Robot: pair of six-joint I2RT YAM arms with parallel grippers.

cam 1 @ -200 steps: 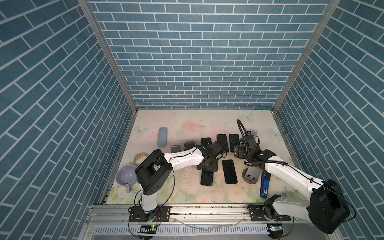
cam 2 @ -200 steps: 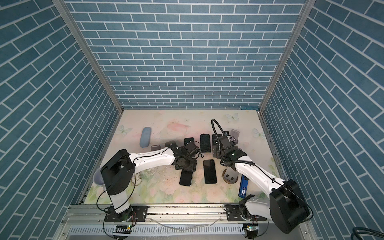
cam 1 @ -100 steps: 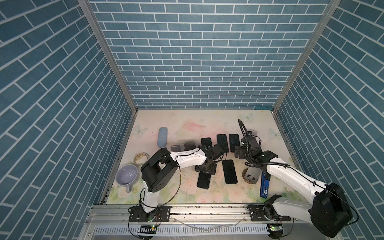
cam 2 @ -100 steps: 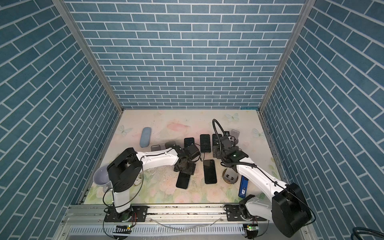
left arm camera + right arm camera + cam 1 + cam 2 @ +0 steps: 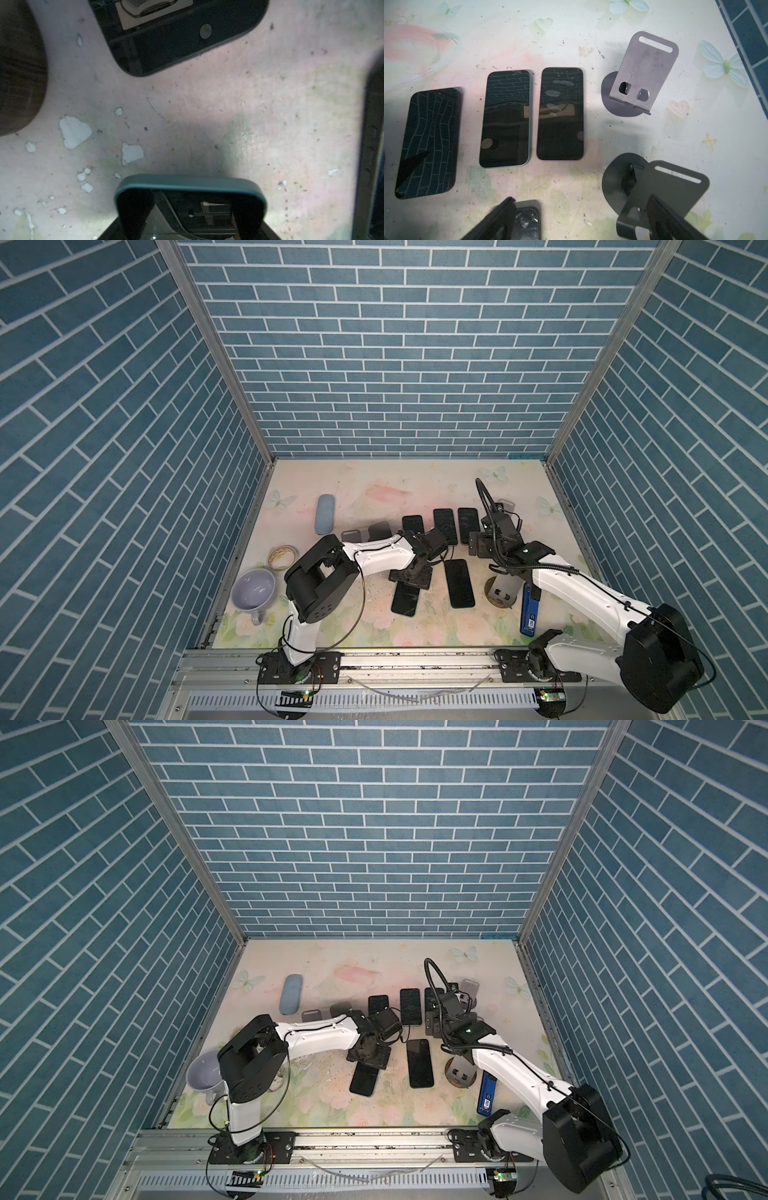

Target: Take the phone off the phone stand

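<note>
Jaws of the left gripper are clamped on the teal-edged phone, low near the middle of the tabletop, apart from the black phone stand; the right gripper spreads its jaws wide above that stand; the pale floral surface, printed with butterflies, is scuffed and flaked white in patches; blue brick-patterned walls close in three sides.
</note>
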